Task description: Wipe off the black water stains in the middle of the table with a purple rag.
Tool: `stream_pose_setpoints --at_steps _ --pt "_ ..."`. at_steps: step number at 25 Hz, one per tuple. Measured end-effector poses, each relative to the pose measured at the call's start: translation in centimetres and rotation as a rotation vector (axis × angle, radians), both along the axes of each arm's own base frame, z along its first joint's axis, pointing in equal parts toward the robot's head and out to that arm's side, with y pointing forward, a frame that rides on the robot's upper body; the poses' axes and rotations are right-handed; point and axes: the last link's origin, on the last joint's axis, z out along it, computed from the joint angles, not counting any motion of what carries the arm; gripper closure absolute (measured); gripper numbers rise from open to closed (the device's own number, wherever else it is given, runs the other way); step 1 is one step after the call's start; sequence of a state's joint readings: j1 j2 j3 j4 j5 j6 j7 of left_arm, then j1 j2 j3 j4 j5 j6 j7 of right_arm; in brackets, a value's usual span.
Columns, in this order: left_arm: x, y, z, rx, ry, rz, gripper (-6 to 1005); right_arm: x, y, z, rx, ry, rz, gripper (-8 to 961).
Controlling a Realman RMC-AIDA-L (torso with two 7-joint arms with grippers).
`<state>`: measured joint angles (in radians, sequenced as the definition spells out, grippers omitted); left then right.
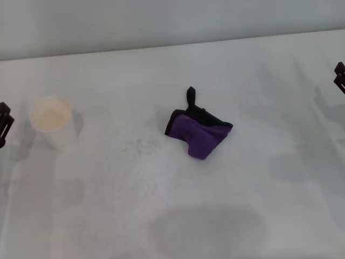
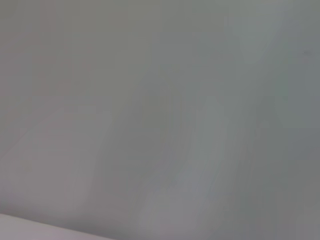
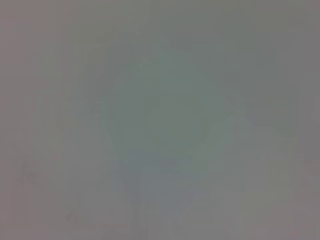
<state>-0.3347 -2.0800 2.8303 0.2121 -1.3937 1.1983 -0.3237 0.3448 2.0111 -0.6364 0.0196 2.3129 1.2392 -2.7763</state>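
Note:
The purple rag (image 1: 200, 135) lies crumpled on the white table (image 1: 161, 205) near the middle, its black loop tab pointing toward the far side. No gripper touches it. No dark blotch of the black water stains shows; only faint tiny specks (image 1: 141, 144) lie just left of the rag. My left gripper (image 1: 4, 124) sits at the left edge of the head view, far from the rag. My right gripper (image 1: 339, 77) sits at the right edge, also far from it. Both wrist views show only plain grey-white surface.
A white paper cup (image 1: 51, 120) stands upright on the left side of the table, close to my left gripper. The table's far edge (image 1: 172, 46) runs across the top of the head view. Grey shadows lie on the near part of the table.

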Motion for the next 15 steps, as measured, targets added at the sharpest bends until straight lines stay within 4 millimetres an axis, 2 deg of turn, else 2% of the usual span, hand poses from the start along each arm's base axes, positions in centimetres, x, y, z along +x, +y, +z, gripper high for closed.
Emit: stream_pose_setpoints --at_steps 7,15 --pt "-0.1 1.0 0.6 0.013 0.019 0.005 111 -0.2 1.1 -0.3 -0.022 0.005 -0.018 88" --pt "0.2 1.9 0.7 0.012 0.022 0.007 112 0.2 1.4 -0.3 -0.025 0.005 -0.045 88"
